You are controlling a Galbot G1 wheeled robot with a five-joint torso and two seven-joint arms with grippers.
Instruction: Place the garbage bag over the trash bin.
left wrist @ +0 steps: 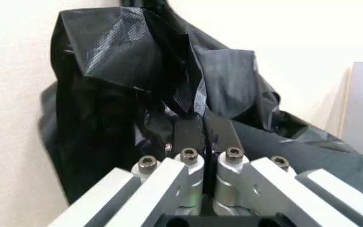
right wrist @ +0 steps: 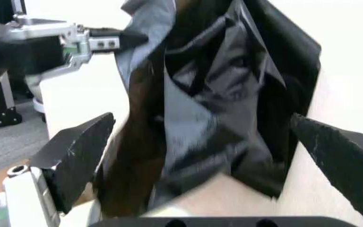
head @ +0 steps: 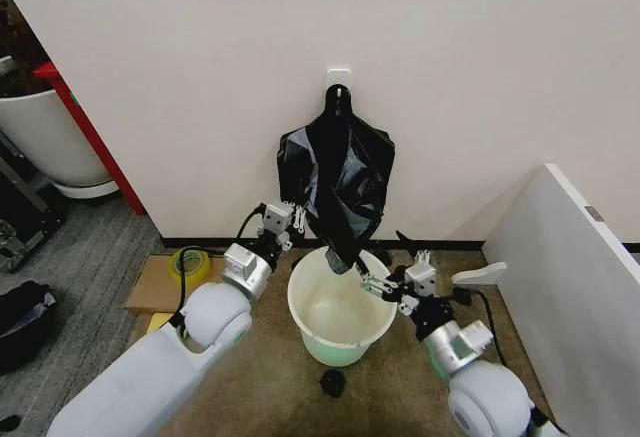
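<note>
Against the white wall, straight ahead, we see black plastic bags hanging from a small white hook (head: pixel 338 76), gathered to a knot at the top. From this cluster a thin, glossy, crinkled black garbage bag (head: pixel 345 182) spreads loose, its lower tip drooping to the far rim of the round cream-white plastic trash bin (head: pixel 341 307), which stands on the brown carpet directly beneath, its pale green base just visible.

Left pincer (head: pixel 292 219): raised at the bag's left edge, above and left of the bin. In the left wrist view its black fingers (left wrist: pixel 188 135) are pressed together, with a fold of black film running down into the seam between them, so we note it as clamped on the garbage bag (left wrist: pixel 168 75).

Right pincer (head: pixel 378 284): low, at the bin's right rim, just beside the bag's drooping tip. The right wrist view shows its two dark fingers (right wrist: pixel 81 151) spread wide apart, the black plastic (right wrist: pixel 219 104) hanging between them and touching neither.

Also noted: a yellow tape roll (head: pixel 188 262) on flat cardboard (head: pixel 160 285) left of the bin; a small black scrap (head: pixel 332 383) on the carpet in front of it; a large white planter pot (head: pixel 45 137) at far left.
</note>
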